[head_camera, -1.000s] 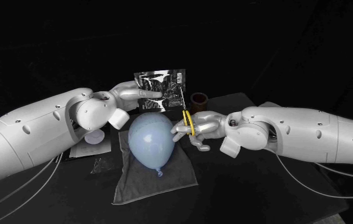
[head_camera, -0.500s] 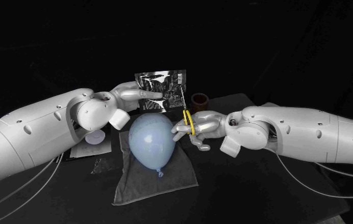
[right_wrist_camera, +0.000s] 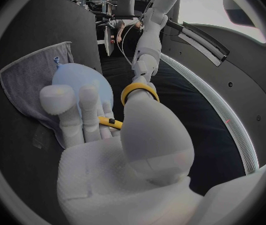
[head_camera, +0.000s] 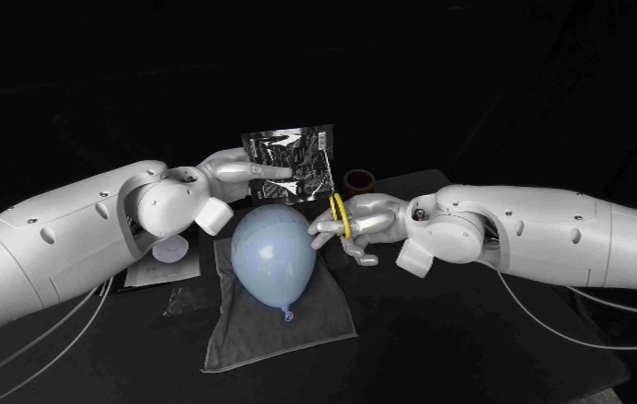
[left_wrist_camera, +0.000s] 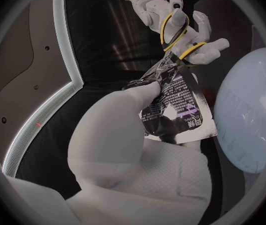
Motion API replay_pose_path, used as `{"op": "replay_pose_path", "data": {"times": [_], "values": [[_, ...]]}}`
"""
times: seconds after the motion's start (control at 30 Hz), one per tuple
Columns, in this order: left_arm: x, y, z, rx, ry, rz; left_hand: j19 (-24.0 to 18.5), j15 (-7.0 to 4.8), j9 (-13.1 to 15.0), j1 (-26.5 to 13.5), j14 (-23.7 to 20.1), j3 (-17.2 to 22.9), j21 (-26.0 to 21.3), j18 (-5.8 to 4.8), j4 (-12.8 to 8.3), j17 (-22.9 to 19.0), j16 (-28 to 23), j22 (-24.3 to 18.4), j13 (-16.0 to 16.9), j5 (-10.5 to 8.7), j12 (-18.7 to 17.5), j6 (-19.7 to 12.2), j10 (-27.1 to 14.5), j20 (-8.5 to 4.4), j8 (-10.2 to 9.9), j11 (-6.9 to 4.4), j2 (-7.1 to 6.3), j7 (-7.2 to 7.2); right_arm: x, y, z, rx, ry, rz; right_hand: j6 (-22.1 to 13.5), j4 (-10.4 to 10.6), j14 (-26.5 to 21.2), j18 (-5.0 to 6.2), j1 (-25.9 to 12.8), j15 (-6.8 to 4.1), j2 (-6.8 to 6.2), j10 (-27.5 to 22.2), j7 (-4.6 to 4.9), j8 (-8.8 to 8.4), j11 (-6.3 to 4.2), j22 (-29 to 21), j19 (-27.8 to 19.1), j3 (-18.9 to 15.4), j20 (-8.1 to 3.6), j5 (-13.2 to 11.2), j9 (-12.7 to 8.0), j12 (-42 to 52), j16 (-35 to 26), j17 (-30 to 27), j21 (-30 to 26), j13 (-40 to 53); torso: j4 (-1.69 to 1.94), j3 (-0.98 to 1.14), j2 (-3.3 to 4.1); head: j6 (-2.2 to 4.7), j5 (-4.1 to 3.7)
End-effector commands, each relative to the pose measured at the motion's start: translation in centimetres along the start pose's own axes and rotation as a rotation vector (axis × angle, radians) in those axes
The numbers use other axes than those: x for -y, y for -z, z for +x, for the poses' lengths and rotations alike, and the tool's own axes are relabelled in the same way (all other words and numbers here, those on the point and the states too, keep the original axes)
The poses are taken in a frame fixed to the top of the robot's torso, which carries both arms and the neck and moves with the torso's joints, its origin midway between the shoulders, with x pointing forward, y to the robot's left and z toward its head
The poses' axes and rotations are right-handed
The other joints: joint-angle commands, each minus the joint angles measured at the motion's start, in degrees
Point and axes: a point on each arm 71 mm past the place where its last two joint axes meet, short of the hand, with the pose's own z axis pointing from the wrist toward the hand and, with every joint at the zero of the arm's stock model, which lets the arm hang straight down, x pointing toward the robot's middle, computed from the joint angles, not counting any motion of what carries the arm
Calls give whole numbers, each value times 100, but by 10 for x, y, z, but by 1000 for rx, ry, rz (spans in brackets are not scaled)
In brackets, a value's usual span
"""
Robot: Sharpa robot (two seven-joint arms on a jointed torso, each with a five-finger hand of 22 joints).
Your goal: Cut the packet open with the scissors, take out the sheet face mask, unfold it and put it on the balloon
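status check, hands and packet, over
Left hand holds packet upright. Right hand holds scissors at packet's edge. Balloon on towel; nothing blocks the cut.

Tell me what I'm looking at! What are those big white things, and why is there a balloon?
Those white things are a robot's two arms, and each one ends in a silver hand. One picture comes from a camera on the robot's head, looking down at a black table. The two round pictures come from little cameras at its wrists, just behind each hand. On the table lies a grey towel, and a pale blue balloon rests on it. The left hand holds up a shiny packet. The right hand holds scissors with yellow handles, close to the packet's edge. It looks ready to cut the packet open.
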Motion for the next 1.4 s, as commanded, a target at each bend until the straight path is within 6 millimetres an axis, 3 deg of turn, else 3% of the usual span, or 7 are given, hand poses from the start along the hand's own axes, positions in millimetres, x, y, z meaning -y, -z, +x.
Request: {"op": "replay_pose_path", "data": {"times": [0.03,0.27,0.5,0.8,1.03,1.27,1.4], "values": [[0,-1,4,-33,-5,-2,44,-38,599,-4,20,13,8,70,-36,5,-40,0,7,22,19,-7,48,-7,34,6,44,39,-4,0,0,-8,10,-21,50,-8,-48,79,1,-1,80,32,22,29,13,-4,-23,-39,10,-5,-16,28,33,-18,6,-12,3,-2,5,0,-6],[0,-1,4,-34,-5,-3,44,-38,599,-4,20,13,8,70,-36,5,-40,0,7,22,19,-7,48,-7,34,6,44,39,-5,0,-1,-1,15,-23,131,-23,-55,74,41,-10,133,67,55,49,1,7,-10,-93,4,-5,-66,82,68,-56,40,-41,4,-1,3,7,3],[0,-1,4,-32,-5,-3,44,-38,599,-4,20,13,8,70,-36,5,-40,0,7,22,19,-7,48,-7,34,6,44,39,-5,0,-4,23,13,-25,735,-118,150,-20,240,-123,398,632,239,263,-146,407,207,-287,-94,-12,-175,491,353,10,576,-32,1,0,2,7,8],[-1,-1,3,-30,-5,-4,44,-38,599,-4,20,13,8,70,-36,5,-40,0,7,22,19,-7,48,-7,34,6,44,39,-5,1,-6,52,11,-36,1841,-293,543,-156,488,-346,793,1575,-38,672,-403,1015,460,-652,-292,-9,-54,1351,785,237,1333,341,-2,-1,4,5,3],[-1,0,2,-29,-5,-4,44,-38,599,-4,20,13,8,70,-36,5,-40,0,7,22,19,-7,48,-7,34,6,44,39,-5,2,-6,58,13,-40,2013,-363,644,-189,526,-418,910,1674,-123,794,-488,1163,508,-864,-364,-8,99,1617,891,277,1512,547,4,2,3,13,1],[-1,0,2,-30,-5,-5,44,-38,599,-4,20,13,8,70,-36,5,-40,0,7,22,19,-7,48,-7,34,6,44,39,-6,1,-6,61,13,-43,1853,-383,639,-184,488,-389,898,1438,-74,676,-440,1124,483,-904,-358,-9,120,1552,904,235,1476,559,1,-1,4,22,-8],[-1,0,2,-31,-5,-5,46,-39,616,-13,24,16,7,70,-46,15,-44,0,7,22,19,-10,51,-9,35,4,46,38,-7,1,-6,63,14,-49,1382,-425,505,-154,440,-261,837,952,83,302,-289,962,380,-900,-262,-9,48,1316,871,99,1299,463,5,0,4,25,-13]]}}
